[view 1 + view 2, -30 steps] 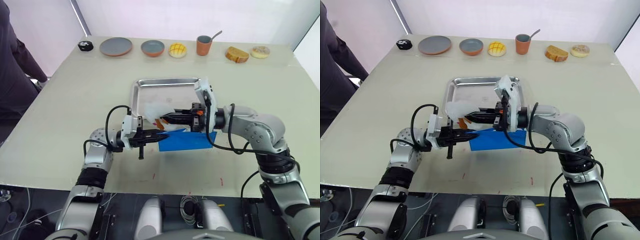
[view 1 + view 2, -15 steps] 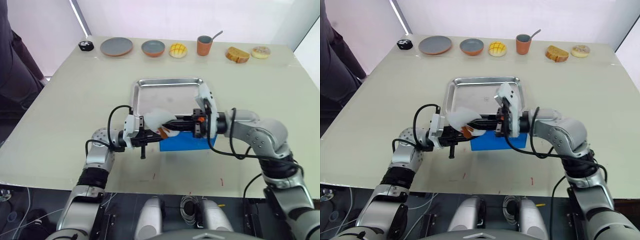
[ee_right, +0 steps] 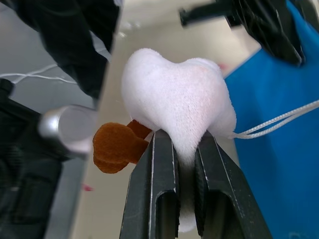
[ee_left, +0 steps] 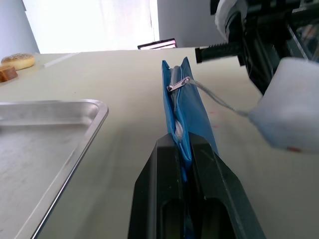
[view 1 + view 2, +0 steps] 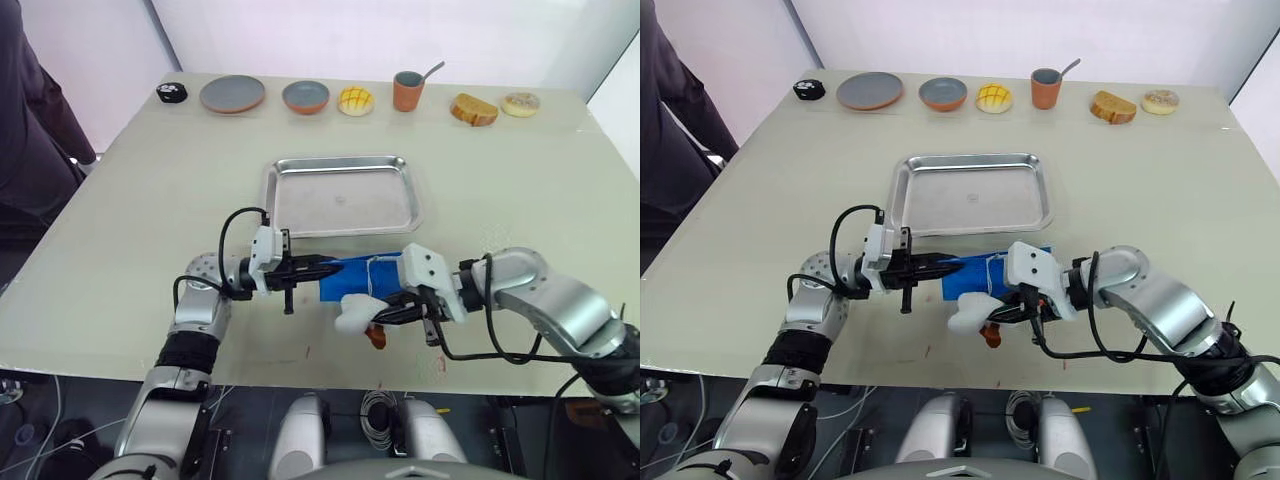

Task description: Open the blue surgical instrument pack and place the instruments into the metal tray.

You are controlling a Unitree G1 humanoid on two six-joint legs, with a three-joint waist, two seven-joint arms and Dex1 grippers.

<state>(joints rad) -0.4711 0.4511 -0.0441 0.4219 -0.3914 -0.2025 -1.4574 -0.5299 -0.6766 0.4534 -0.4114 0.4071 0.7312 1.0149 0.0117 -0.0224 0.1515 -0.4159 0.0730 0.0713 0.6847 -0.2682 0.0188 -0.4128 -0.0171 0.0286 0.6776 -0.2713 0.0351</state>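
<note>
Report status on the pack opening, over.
Left gripper shut on blue surgical instrument pack. Right gripper shut on white fluffy toy, string to zipper. Metal tray empty.

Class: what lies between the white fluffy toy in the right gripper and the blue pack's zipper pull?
A thin white string joins the white fluffy toy to the zipper pull, seen in the left wrist view.

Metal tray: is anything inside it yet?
Nothing: the tray shows bare steel. The blue pack lies just outside it, pinched by the left tool; no instruments can be seen inside the pack.
</note>
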